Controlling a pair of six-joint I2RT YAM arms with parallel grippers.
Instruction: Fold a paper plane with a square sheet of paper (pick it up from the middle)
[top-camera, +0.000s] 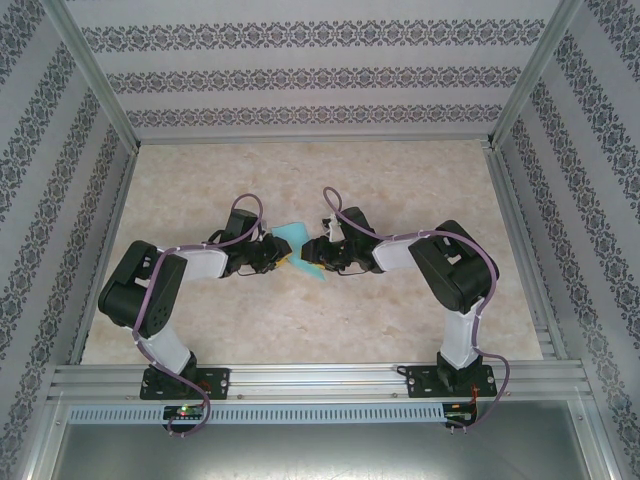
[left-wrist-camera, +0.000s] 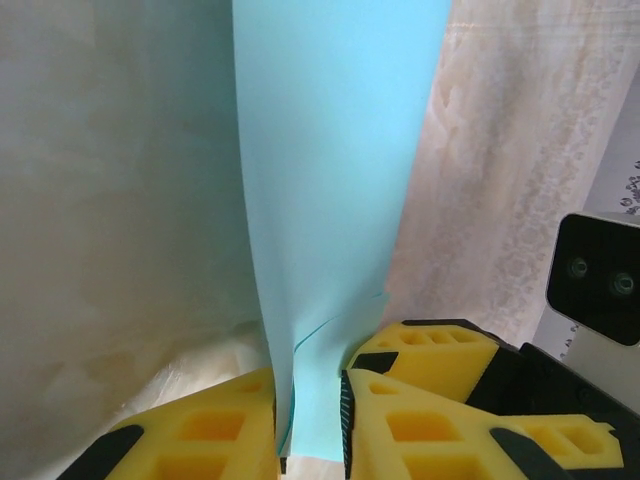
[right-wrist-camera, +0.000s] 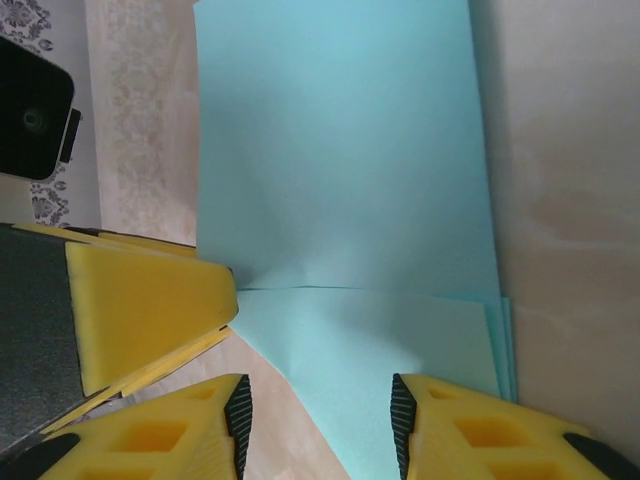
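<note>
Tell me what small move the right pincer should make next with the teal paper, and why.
Probably close the right pincer gently on the teal paper. Its jaws stand apart with the folded, layered part lying between them, while the left pincer is still closing on the paper nearby. A second grip would likely let both arms work the next fold.

Beige marbled table (top-camera: 300, 320) across centre of frame, aluminium rail (top-camera: 320, 378) along lower edge, left arm base (top-camera: 185, 383) lower left, right arm base (top-camera: 450, 378) lower right.
</note>
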